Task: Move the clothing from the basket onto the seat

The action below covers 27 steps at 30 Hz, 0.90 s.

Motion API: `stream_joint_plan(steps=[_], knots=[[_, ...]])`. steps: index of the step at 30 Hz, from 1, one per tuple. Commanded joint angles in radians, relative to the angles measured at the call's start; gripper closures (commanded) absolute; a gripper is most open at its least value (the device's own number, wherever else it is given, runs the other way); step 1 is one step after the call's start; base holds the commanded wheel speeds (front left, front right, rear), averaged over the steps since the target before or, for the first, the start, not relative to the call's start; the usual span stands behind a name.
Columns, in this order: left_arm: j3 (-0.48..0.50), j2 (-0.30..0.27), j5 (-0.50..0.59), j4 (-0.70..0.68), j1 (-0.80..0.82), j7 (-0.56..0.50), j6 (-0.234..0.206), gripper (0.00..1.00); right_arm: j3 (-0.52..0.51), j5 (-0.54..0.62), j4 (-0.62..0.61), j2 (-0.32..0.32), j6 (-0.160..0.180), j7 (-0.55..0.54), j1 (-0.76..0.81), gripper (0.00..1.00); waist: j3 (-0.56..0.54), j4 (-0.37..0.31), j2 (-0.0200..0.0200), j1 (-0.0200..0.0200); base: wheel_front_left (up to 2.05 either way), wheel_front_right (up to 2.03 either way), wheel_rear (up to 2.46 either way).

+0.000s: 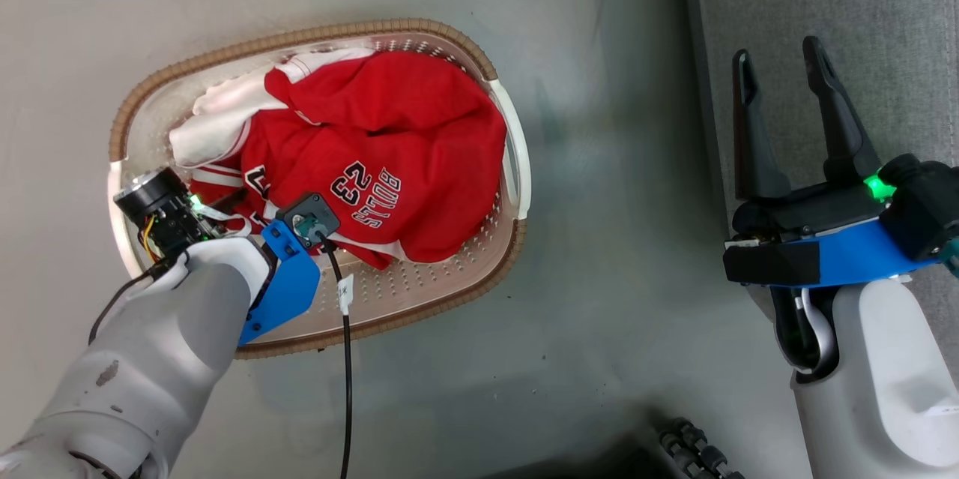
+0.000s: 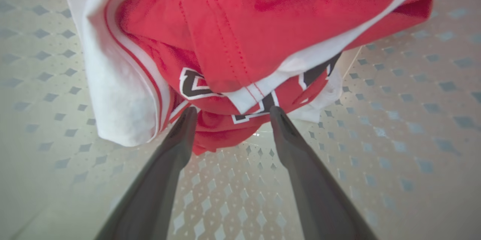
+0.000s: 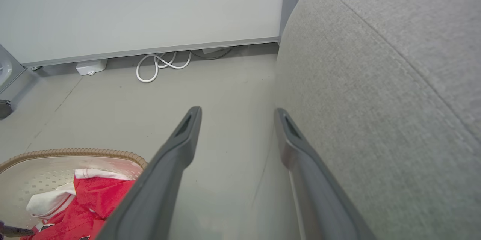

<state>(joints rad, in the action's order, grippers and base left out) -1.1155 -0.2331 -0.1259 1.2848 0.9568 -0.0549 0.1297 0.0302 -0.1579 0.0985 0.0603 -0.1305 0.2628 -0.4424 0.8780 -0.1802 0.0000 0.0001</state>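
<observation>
The basket (image 1: pixel 315 35) stands on the floor, cream-white with a brown woven rim. It holds the clothing (image 1: pixel 389 127), a crumpled red jersey with white trim and black lettering. My left arm reaches down into the basket's near end. In the left wrist view my left gripper (image 2: pixel 233 110) is open, its fingertips at the lower edge of the red clothing (image 2: pixel 240 37), over the basket's perforated bottom (image 2: pixel 394 138). My right gripper (image 1: pixel 778 52) hangs open and empty above the edge of the light-grey seat (image 1: pixel 861 14). The right wrist view shows the right gripper (image 3: pixel 237 110) beside the seat (image 3: pixel 375 82).
Bare grey floor (image 1: pixel 614 239) separates basket and seat. A black cable (image 1: pixel 346 389) hangs from my left wrist. Along the far wall lie a coiled white cable (image 3: pixel 161 63) and a white adapter (image 3: pixel 90 67). The basket (image 3: pixel 75 153) with the clothing (image 3: pixel 97 198) appears at lower left.
</observation>
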Motion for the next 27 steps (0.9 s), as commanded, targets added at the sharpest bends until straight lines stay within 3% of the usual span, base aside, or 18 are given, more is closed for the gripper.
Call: stream_joint_plan(steps=[1, 11, 24, 25, 26, 27], knots=[[-0.008, -0.007, -0.006, 0.000, 0.016, -0.005, 0.001, 0.00, -0.002, -0.001, -0.006, -0.001, 0.000, 0.003, -0.014, 0.00, 0.012, -0.002, 0.0000, -0.0001, 0.00, 0.00, 0.00], [-0.117, -0.037, -0.061, -0.002, 0.098, -0.067, 0.001, 0.00, -0.006, -0.003, -0.030, -0.004, 0.000, 0.003, -0.041, 0.00, 0.098, -0.018, 0.0000, -0.0001, 0.00, 0.00, 0.00], [-0.159, -0.040, -0.075, -0.004, 0.143, -0.118, 0.001, 0.00, -0.020, -0.012, -0.043, -0.006, 0.000, 0.002, -0.047, 0.00, 0.164, -0.033, 0.0000, -0.0001, 0.00, 0.00, 0.00], [-0.160, -0.037, -0.079, -0.004, 0.147, -0.127, 0.001, 0.59, -0.021, -0.012, -0.044, -0.006, 0.000, 0.001, -0.048, 0.00, 0.165, -0.033, 0.0000, -0.0001, 0.00, 0.00, 0.00], [-0.161, -0.035, -0.081, -0.004, 0.151, -0.133, 0.001, 0.87, -0.021, -0.012, -0.044, -0.006, 0.000, 0.001, -0.049, 0.00, 0.166, -0.033, 0.0000, -0.0001, 0.00, 0.00, 0.00], [-0.162, -0.034, -0.080, -0.004, 0.154, -0.137, 0.001, 1.00, -0.021, -0.011, -0.043, -0.006, 0.000, 0.001, -0.050, 0.00, 0.167, -0.034, 0.0000, -0.0001, 0.00, 0.00, 0.00]])
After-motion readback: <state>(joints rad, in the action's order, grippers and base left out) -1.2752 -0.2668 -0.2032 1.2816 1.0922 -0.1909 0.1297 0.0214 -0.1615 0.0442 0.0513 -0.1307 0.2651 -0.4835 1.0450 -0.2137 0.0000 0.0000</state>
